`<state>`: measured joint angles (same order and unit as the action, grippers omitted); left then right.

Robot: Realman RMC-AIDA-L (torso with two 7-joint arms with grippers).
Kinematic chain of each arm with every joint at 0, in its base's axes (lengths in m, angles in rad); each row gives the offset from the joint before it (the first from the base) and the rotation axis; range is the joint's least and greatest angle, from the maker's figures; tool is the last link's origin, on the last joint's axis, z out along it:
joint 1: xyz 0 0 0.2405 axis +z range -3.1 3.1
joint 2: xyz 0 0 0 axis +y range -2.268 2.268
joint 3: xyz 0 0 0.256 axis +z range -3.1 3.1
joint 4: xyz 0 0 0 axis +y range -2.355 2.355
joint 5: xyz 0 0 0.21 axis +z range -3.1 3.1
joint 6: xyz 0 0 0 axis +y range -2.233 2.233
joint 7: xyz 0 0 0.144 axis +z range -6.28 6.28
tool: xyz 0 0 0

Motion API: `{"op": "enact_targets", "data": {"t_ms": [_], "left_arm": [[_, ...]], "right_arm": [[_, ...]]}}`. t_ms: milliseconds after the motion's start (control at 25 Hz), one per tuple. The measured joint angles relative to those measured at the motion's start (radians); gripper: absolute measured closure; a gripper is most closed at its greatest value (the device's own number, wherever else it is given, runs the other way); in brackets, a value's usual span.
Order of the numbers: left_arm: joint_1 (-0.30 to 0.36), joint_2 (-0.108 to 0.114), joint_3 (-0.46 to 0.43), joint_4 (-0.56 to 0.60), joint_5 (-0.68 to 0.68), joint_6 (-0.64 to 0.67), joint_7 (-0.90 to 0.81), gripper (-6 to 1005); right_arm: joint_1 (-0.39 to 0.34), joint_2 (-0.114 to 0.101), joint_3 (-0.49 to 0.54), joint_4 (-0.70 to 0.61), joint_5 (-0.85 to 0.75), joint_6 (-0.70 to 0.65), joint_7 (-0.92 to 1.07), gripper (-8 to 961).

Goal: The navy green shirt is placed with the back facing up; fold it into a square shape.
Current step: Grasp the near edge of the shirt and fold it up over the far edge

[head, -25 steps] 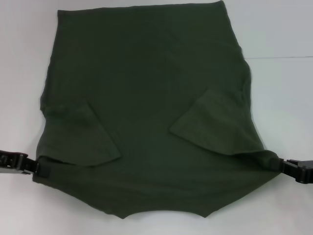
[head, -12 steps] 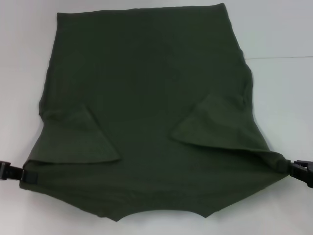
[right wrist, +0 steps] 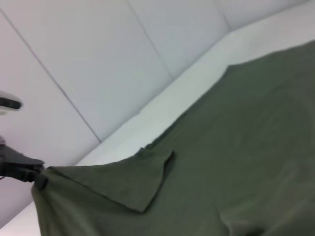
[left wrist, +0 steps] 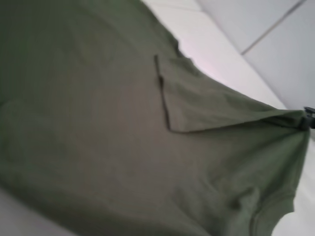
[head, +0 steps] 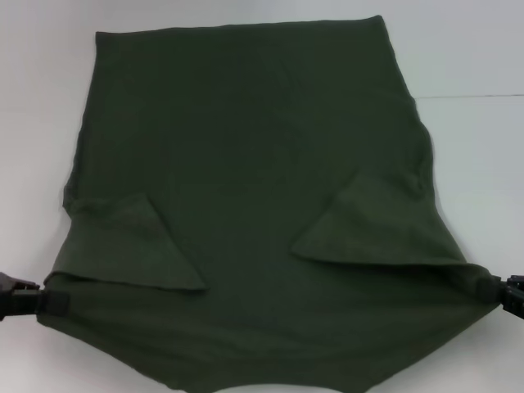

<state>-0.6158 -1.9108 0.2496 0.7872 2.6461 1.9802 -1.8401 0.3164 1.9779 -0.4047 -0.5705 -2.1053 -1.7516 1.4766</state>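
The navy green shirt [head: 246,155] lies spread over the white table, plain side up, its near part lifted and stretched between my two grippers. Both sleeves are folded inward as triangular flaps, one on the left [head: 131,246] and one on the right [head: 381,229]. My left gripper [head: 39,301] pinches the shirt's near left corner at the head view's left edge. My right gripper [head: 496,292] pinches the near right corner at the right edge. The left wrist view shows the shirt [left wrist: 98,128] and the far right gripper [left wrist: 307,120]; the right wrist view shows the shirt [right wrist: 246,152] and the left gripper [right wrist: 27,172].
White table surface [head: 479,180] shows to both sides of the shirt and beyond its far hem. A thin seam line [head: 471,97] crosses the table at the right. White wall panels [right wrist: 98,59] stand behind the table.
Both grippers have moved outward and nearer to me, dragging the shirt with them. The far hem has slid closer and the near edge has dropped to the bottom of the head view.
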Motion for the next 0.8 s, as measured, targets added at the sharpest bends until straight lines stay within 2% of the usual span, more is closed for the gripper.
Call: {"op": "enact_targets", "data": {"t_ms": [560,720,800], "left_arm": [[0.03,-0.005,-0.012,0.005,-0.051,0.029,0.136,960],[0.022,-0.016,-0.022,-0.005,-0.137,-0.062,0.12,960],[0.015,-0.023,-0.023,-0.01,-0.179,-0.127,0.101,960]], "right_arm": [[-0.027,-0.037,0.041,0.002,0.009,-0.135,-0.124,886],[0.019,-0.026,0.115,0.004,0.014,-0.115,-0.119,885],[0.056,-0.011,0.157,0.007,0.022,-0.084,-0.108,884]]}}
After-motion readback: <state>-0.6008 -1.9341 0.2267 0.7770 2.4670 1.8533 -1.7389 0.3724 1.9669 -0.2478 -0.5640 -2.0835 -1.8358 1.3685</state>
